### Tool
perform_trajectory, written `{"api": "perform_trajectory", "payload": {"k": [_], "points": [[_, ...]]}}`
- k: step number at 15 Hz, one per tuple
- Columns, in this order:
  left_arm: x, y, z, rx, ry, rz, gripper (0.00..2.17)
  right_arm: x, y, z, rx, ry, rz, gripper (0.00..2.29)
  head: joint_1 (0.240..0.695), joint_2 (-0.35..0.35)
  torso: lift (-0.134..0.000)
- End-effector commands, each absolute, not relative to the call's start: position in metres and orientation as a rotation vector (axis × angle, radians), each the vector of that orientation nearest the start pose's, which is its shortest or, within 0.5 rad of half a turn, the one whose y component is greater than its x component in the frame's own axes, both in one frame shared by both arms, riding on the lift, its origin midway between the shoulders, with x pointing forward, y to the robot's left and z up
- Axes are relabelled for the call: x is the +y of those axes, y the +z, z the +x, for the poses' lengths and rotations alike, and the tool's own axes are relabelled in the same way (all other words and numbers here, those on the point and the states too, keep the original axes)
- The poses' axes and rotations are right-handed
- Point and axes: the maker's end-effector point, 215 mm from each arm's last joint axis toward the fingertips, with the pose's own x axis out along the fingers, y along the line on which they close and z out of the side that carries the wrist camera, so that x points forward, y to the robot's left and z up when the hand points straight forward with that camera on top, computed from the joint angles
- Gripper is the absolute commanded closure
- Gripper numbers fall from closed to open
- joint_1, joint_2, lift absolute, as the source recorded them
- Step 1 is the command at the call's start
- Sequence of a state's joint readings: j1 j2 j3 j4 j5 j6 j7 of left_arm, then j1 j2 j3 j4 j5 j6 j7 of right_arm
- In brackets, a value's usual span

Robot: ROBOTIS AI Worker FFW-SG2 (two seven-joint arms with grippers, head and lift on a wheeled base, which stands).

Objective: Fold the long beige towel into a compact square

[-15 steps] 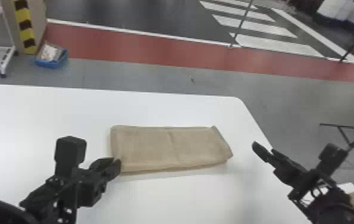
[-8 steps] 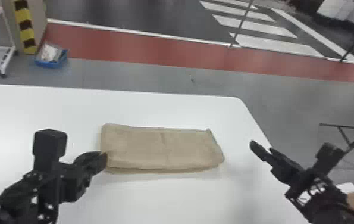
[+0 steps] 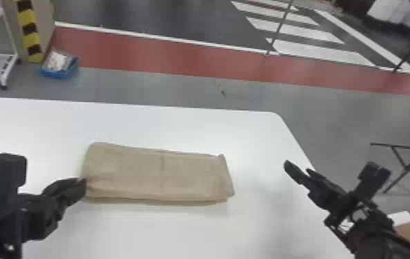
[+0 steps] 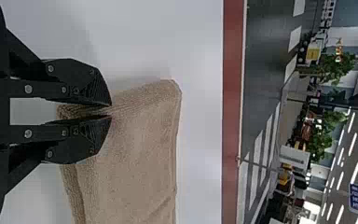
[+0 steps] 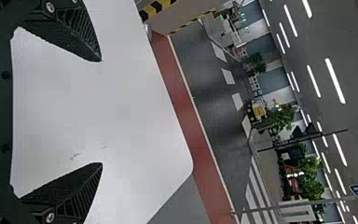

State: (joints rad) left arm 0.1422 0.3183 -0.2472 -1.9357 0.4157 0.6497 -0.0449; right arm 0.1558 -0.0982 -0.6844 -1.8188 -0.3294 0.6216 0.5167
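Pinching the towel (image 3: 186,175) at its left end on the table (image 3: 166,234), the left gripper (image 4: 111,111) probably grips there to drag it into position, while the right gripper (image 5: 102,112), spread wide, hangs well apart.

Towel (image 4: 140,149): cloth, matt, softly rough, finely ribbed near one edge. Tabletop (image 3: 180,127): white, smooth, with a slight sheen. My left gripper (image 3: 84,184): matt black, set with shiny metal screws (image 4: 28,88). My right gripper (image 3: 296,168): matt black, fingers (image 5: 81,32) rough with ridges. Floor (image 3: 145,84): grey, smooth. Tray (image 3: 59,74): blue, plastic by its look.
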Motion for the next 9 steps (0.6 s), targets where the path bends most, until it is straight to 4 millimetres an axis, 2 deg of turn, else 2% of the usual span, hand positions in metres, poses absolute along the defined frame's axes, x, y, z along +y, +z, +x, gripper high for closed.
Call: {"api": "perform_trajectory", "payload": {"k": [1, 3, 4, 5, 7, 8, 9], "points": [[0.136, -0.443, 0.482, 0.528, -0.399, -0.060, 0.97, -0.482, -0.390, 0.462, 0.290, -0.058, 0.358, 0.09, 0.695, -0.350, -0.124], [0.144, -0.445, 0.480, 0.530, -0.390, -0.067, 0.97, -0.480, -0.391, 0.463, 0.293, -0.053, 0.358, 0.09, 0.695, -0.350, -0.124], [0.143, -0.444, 0.479, 0.528, -0.392, -0.073, 0.97, -0.474, -0.393, 0.464, 0.299, -0.042, 0.362, 0.09, 0.695, -0.350, -0.124], [0.150, -0.443, 0.477, 0.526, -0.379, -0.078, 0.96, -0.467, -0.394, 0.466, 0.308, -0.028, 0.366, 0.09, 0.695, -0.350, -0.124], [0.146, -0.428, 0.475, 0.495, -0.394, -0.089, 0.21, -0.443, -0.401, 0.468, 0.352, 0.012, 0.382, 0.10, 0.695, -0.350, -0.124], [0.148, -0.419, 0.473, 0.479, -0.396, -0.093, 0.07, -0.428, -0.403, 0.469, 0.369, 0.035, 0.389, 0.12, 0.695, -0.350, -0.124], [0.148, -0.412, 0.471, 0.467, -0.398, -0.094, 0.07, -0.411, -0.400, 0.472, 0.383, 0.059, 0.388, 0.16, 0.695, -0.350, -0.124]]}}
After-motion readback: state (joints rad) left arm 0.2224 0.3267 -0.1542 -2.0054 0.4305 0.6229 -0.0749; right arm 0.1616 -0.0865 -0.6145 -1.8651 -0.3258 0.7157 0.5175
